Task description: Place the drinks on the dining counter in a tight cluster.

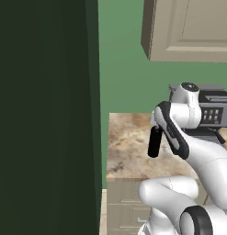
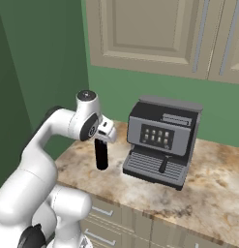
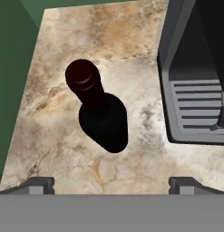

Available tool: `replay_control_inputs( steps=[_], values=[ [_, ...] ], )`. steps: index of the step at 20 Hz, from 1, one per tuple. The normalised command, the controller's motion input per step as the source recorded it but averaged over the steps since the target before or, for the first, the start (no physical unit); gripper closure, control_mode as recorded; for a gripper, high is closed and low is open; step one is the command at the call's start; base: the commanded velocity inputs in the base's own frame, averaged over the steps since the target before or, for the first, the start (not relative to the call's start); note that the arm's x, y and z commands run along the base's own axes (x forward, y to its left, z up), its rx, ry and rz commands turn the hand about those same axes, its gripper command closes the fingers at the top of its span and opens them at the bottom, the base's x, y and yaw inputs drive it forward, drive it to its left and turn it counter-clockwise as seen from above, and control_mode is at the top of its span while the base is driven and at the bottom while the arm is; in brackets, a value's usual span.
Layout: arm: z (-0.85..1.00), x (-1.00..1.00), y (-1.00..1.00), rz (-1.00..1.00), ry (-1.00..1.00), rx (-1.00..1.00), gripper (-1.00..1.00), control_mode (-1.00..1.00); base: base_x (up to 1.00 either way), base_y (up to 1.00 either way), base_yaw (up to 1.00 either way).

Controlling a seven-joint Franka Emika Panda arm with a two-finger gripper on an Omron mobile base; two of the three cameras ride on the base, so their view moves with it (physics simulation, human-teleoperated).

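A: Right, wine bottle point(image 3: 99, 113) stands upright on the short marbled counter point(image 3: 131, 68), toward its left end near the green wall point(image 2: 43, 58), coffee machine point(image 2: 162, 140) just beside it on the other side.

B: Gripper point(image 3: 111, 183)?

A: Poised above the bottle, jaws spread wide, nothing pinched. Fingertips point(image 3: 38, 183) sit clear of the cap.

B: So the step is the pick-up?

A: My reading, yes. Bottle lies off-centre in the hand view, so I judge the hand should centre over the neck first, then drop straight.

B: Grip where?

A: Probably on the neck below the cap; the body looks wide. Risk: nudging the tall bottle over, or clipping the machine's drip tray point(image 3: 199, 108).
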Motion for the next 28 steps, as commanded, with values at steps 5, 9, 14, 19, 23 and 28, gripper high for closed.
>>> replay_control_inputs(
  steps=[5,9,14,19,23,28],
  values=[
    [-0.23,0.16,0.01,0.0,-0.01,0.0,-1.0,-1.0,0.0,0.0,0.0],
    [-0.03,0.22,0.04,0.0,0.0,0.0,-1.0,-1.0,0.0,0.0,0.0],
    [0.0,0.27,0.01,0.0,0.02,0.0,-1.0,-1.0,0.0,0.0,0.0],
    [-0.06,0.12,0.0,0.0,0.02,0.0,-1.0,-1.0,0.0,0.0,0.0],
    [-0.18,0.02,0.0,0.0,0.0,0.0,-1.0,-1.0,0.0,0.0,0.0],
    [-0.24,0.11,0.0,0.0,0.0,0.0,-1.0,-1.0,0.0,0.0,0.0]
  ],
)
